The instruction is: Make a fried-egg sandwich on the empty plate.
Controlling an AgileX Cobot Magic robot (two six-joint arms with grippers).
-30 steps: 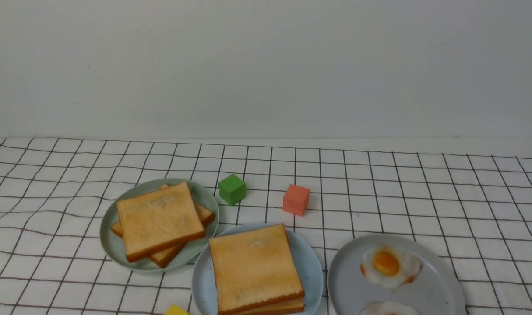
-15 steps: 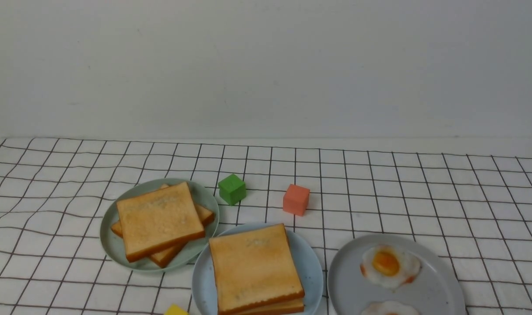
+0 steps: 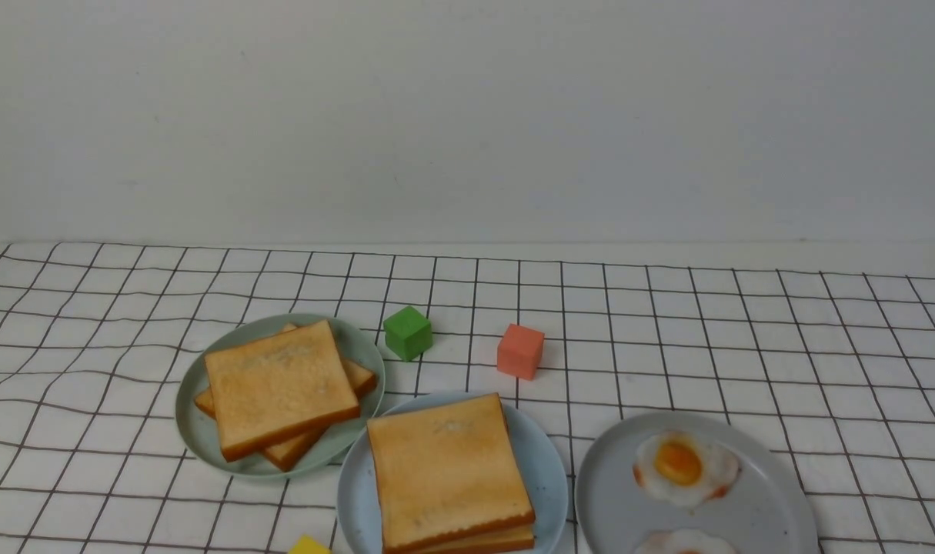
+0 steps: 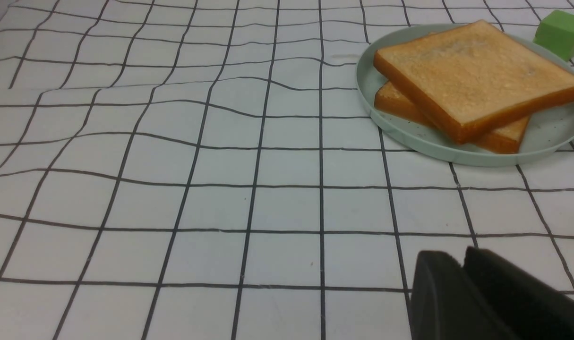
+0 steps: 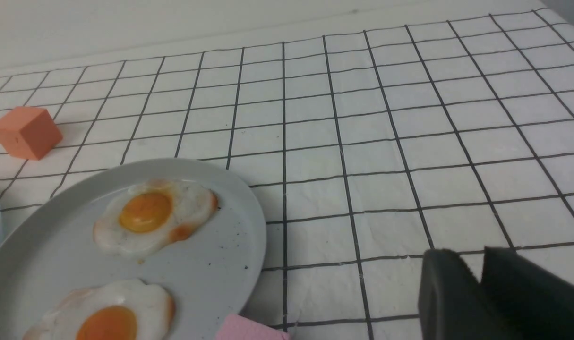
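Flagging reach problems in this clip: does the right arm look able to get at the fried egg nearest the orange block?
Probably yes: the fried egg lies uncovered on the grey plate, and nothing stands over it.

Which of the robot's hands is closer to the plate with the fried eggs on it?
The right. Right gripper hangs beside the grey plate, which its wrist camera shows up close; left gripper is off on the pale green plate's side.
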